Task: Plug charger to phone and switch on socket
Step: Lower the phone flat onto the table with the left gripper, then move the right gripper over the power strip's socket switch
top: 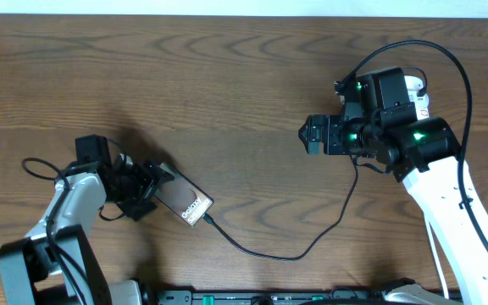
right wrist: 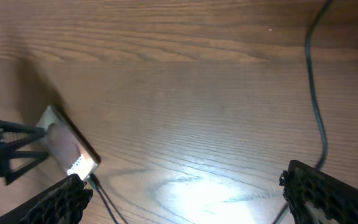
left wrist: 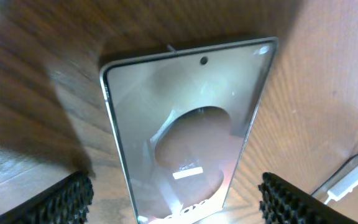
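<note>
The phone point(top: 185, 200) lies flat on the wood table, a grey slab with white print. In the left wrist view the phone point(left wrist: 185, 124) sits between my left gripper's point(left wrist: 179, 205) fingers point(left wrist: 61, 199), which stand apart from both its long edges, so that gripper point(top: 151, 191) is open. The charger's thin black cable point(top: 295, 254) meets the phone's lower right end and loops back toward the right arm. My right gripper point(top: 312, 135) hangs open over bare table, holding nothing point(right wrist: 191, 202). The socket point(top: 417, 91) is mostly hidden under the right arm.
In the right wrist view the phone point(right wrist: 73, 149) and the cable tip point(right wrist: 95, 182) lie at far left, and a stretch of black cable point(right wrist: 316, 93) runs down the right side. Bare wood lies between the two arms.
</note>
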